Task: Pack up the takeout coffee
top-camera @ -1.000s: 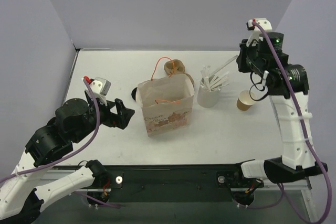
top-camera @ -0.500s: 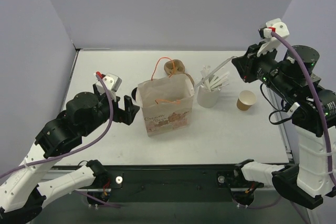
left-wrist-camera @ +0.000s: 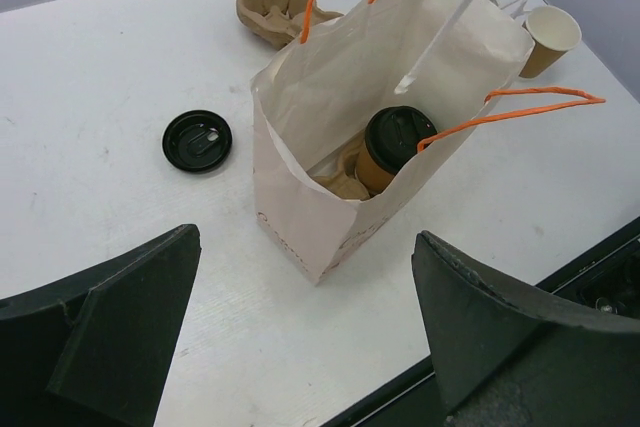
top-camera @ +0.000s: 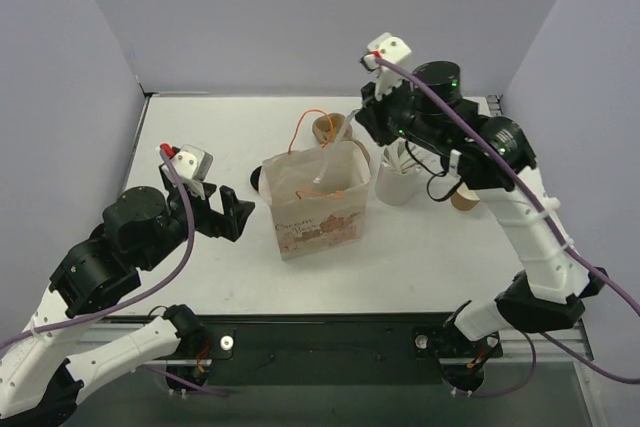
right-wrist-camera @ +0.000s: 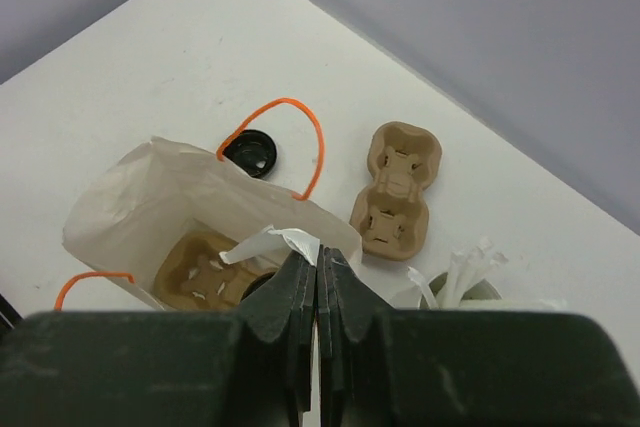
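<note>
The paper bag (left-wrist-camera: 300, 207) stood open, holding a black-lidded cup (left-wrist-camera: 393, 142) seated in a moulded carrier (left-wrist-camera: 338, 182). Above it the right gripper (right-wrist-camera: 318, 262) was clamped on a white stick (left-wrist-camera: 440, 32). The left gripper (top-camera: 240, 219) gaped at the bag's 9 o'clock. The takeout coffee (left-wrist-camera: 548, 35), lidless, sat on the table (left-wrist-camera: 100, 97) at the bag's 3 o'clock, beyond the white cup (top-camera: 397, 185) of sticks.

White bag (left-wrist-camera: 300, 209) has orange handles (left-wrist-camera: 545, 92) (brown print (top-camera: 315, 225) on front); takeout coffee (left-wrist-camera: 540, 55) is kraft-brown, stick (left-wrist-camera: 446, 22) white.
</note>
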### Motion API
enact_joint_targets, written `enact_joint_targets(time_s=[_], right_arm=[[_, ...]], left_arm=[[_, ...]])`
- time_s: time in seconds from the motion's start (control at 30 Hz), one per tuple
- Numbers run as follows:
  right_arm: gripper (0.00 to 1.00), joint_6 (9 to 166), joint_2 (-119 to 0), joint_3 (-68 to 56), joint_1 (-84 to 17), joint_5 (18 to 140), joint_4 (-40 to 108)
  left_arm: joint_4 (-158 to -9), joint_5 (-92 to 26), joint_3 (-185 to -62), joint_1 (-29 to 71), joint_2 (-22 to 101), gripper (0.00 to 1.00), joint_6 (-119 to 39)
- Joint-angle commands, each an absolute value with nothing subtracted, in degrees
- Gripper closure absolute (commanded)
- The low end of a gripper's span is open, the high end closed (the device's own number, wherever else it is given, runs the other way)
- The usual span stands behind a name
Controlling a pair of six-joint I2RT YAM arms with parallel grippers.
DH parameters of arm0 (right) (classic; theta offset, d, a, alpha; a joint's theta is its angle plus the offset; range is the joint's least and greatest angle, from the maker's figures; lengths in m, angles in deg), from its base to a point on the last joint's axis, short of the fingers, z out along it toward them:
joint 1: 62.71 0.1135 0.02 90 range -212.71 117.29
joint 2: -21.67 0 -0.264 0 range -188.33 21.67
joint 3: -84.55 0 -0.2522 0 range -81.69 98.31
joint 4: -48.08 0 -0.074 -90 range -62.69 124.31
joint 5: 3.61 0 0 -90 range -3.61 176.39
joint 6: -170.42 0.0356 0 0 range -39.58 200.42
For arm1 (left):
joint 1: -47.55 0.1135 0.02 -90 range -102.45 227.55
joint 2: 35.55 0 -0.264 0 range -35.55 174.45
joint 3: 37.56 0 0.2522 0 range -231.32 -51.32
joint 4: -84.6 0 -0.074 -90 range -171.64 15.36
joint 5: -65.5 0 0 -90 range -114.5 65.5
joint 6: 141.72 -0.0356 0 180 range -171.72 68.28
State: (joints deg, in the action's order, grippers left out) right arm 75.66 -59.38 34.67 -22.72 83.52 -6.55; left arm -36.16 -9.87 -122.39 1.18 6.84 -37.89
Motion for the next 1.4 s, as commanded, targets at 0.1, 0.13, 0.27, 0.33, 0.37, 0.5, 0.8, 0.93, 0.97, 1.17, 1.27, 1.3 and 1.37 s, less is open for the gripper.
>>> enact_joint_targets(time_s=[0.1, 0.13, 0.27, 0.33, 0.37, 0.5, 0.8, 0.93, 0.97, 1.17, 1.27, 1.3, 1.37], right_arm=[[1.00, 67.68, -67.26, 37.76, -15.08, 88.50, -3.30], [0.99, 66.37, -67.71, 37.41, -13.24, 88.59, -3.48], [0.88, 63.64, -69.99, 36.00, -8.05, 90.17, -4.27], [0.74, 63.19, -70.79, 35.74, -6.73, 93.32, -4.88], [0.68, 63.89, -70.96, 35.82, -6.55, 94.03, -5.06], [0.44, 64.95, -69.30, 34.69, -6.54, 97.63, -5.24], [0.10, 78.29, -62.28, 28.71, -6.54, 112.93, -6.20], [0.07, 92.93, -57.09, 24.14, -6.37, 111.09, -7.96], [0.07, 95.16, -55.95, 22.22, -6.37, 111.00, -7.96], [0.02, 111.86, -47.68, 15.53, -6.37, 114.69, -8.23], [0.00, 113.46, -44.25, 11.84, -6.37, 116.62, -8.22], [0.00, 113.55, -42.85, 10.44, -6.46, 117.15, -8.31], [0.00, 113.55, -41.61, 9.11, -6.54, 117.94, -8.22]], left_arm=[[-38.84, -6.66, -121.98, 1.49, 4.53, 0.03, -38.62], [-38.57, -6.40, -121.89, 1.49, 4.35, 0.03, -38.62], [-38.66, -5.78, -120.93, 1.49, 3.12, 0.03, -38.45], [-38.49, -5.69, -120.75, 1.49, 3.03, 0.03, -38.27], [-38.48, -5.69, -120.84, 1.49, 2.86, 0.03, -38.19], [-39.18, -6.04, -120.75, 1.58, 3.03, 0.03, -38.36], [-43.83, -8.59, -123.56, 1.49, 4.97, 0.03, -40.12], [-46.83, -10.61, -123.56, 1.49, 4.71, 0.03, -39.94], [-47.44, -11.05, -123.48, 1.41, 4.44, 0.03, -39.77], [-52.28, -12.19, -119.44, 1.49, 1.37, 0.03, -36.17], [-52.46, -12.28, -118.20, 1.49, 0.66, 0.03, -34.23], [-52.20, -12.20, -118.12, 1.58, 0.57, 0.03, -33.53], [-52.19, -11.85, -116.72, 1.41, 0.14, 0.03, -32.83]])
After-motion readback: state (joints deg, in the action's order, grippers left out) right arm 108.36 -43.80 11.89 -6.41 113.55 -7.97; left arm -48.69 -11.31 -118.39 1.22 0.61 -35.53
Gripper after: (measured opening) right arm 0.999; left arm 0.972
